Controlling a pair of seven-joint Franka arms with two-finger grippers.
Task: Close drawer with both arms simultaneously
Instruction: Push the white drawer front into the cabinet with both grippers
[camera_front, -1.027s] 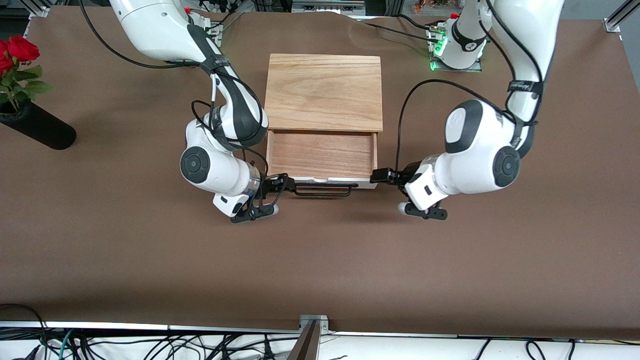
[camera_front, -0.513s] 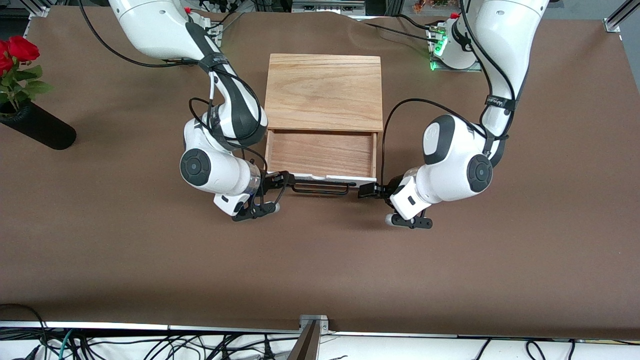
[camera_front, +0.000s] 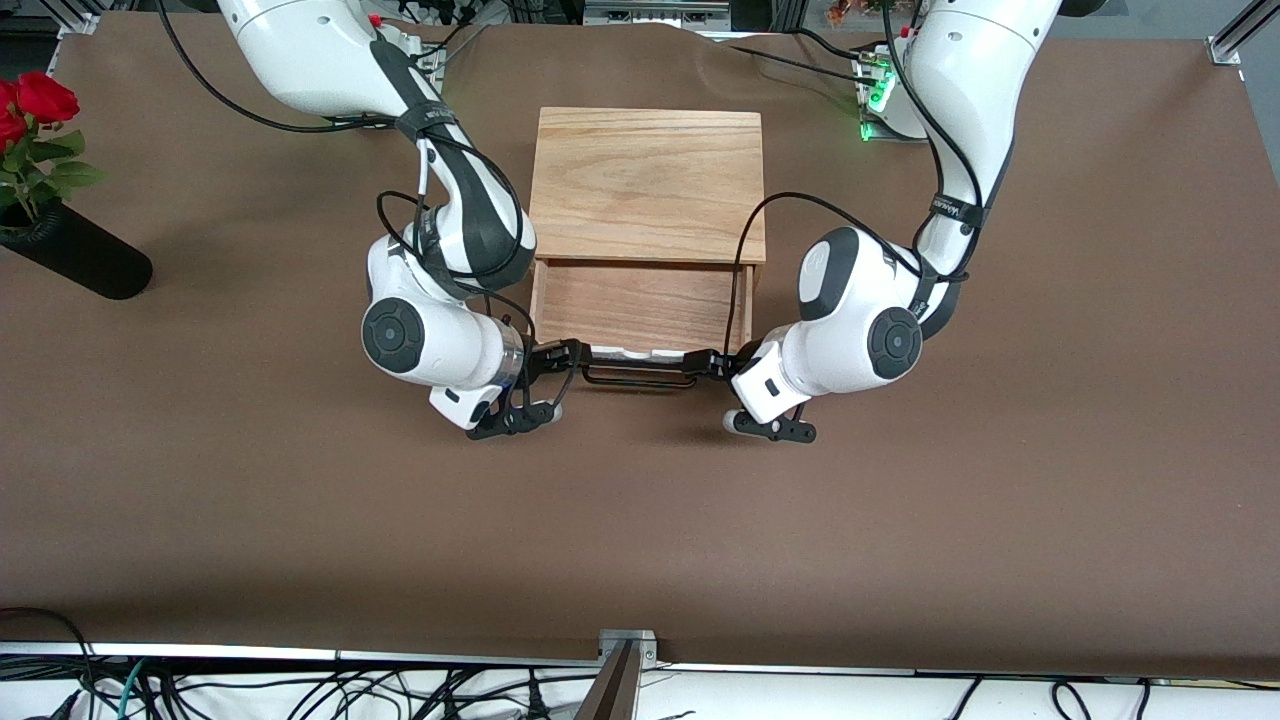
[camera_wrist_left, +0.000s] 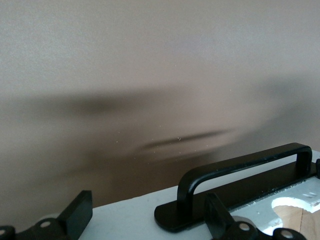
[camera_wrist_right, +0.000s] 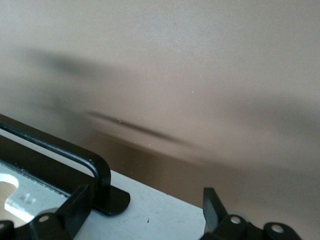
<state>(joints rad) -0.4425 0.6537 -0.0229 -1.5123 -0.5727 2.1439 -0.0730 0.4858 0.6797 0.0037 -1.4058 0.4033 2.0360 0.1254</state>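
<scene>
1. Sitting on the brown table (camera_front: 640, 520) is a small wooden box (camera_front: 650, 185), and its drawer (camera_front: 642, 305) is sticking out toward the front camera, still partly open.
2. The drawer's white front panel (camera_wrist_left: 130, 217) is carrying a black bar handle (camera_front: 640, 378), and the inside of the drawer is showing bare wood.
3. The right tool (camera_front: 562, 356) is resting at the white front panel, at the end of the handle toward the right arm's end of the table. Its fingers (camera_wrist_right: 80, 205) are standing wide apart, holding nothing.
4. The left tool (camera_front: 712, 362) is resting at the front panel too, at the handle's end toward the left arm's end of the table. Its fingers (camera_wrist_left: 80, 207) are also standing wide apart, holding nothing.
5. A black strap on the left arm (camera_front: 950, 210) is showing small white writing, but it is too small to read.
6. A black vase (camera_front: 75, 255) with red roses (camera_front: 35, 105) is standing upright near the right arm's end of the table, well apart from the box.
7. A green light (camera_front: 880, 95) is glowing at the left arm's base.
8. Black cables (camera_front: 300, 690) are lying in a tangle just off the table's edge nearest the front camera.
</scene>
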